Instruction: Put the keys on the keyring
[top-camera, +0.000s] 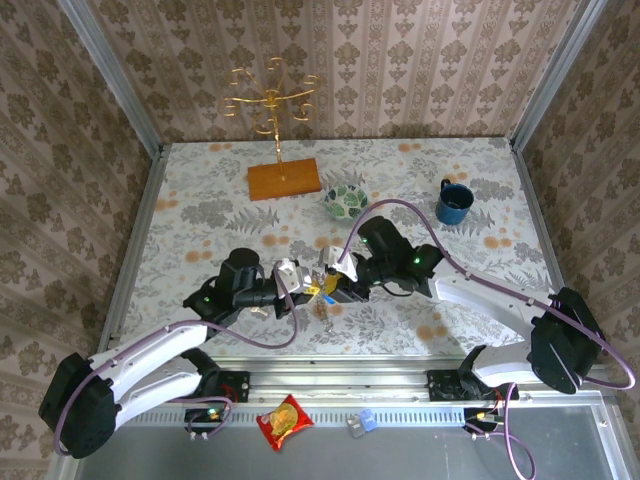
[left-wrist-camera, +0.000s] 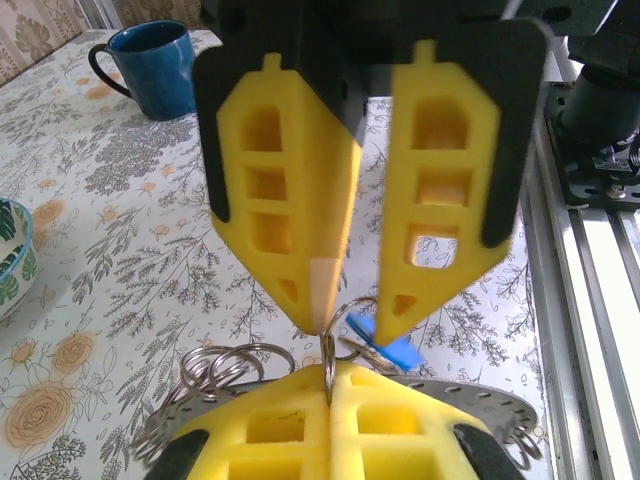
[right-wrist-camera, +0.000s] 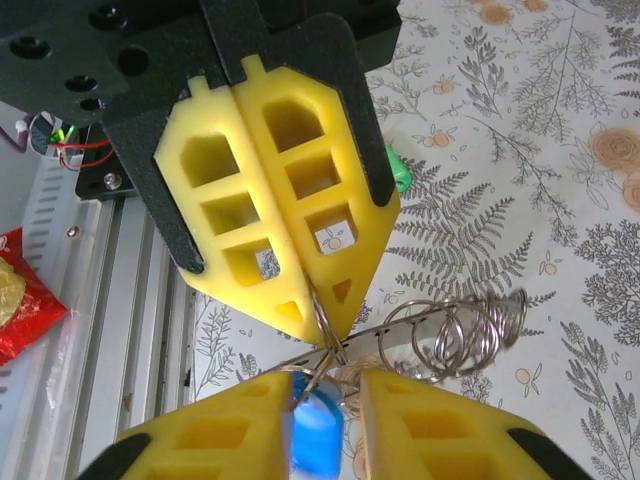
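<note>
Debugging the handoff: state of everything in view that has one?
left gripper: shut on a small wire ring
right gripper: open
blue key: just below the open right jaws
green key: partly hidden behind left gripper
keyring: roughly upright, loose rings at its edge
blue mug: upright
patterned bowl: upright

The left gripper (top-camera: 311, 287) and right gripper (top-camera: 337, 289) meet tip to tip at the table's near middle. The keyring (top-camera: 324, 309) and blue-headed key (top-camera: 328, 297) sit between them.

Floral table (top-camera: 200, 205): mug (top-camera: 453, 203), bowl (top-camera: 344, 202), stand (top-camera: 284, 179)
</note>
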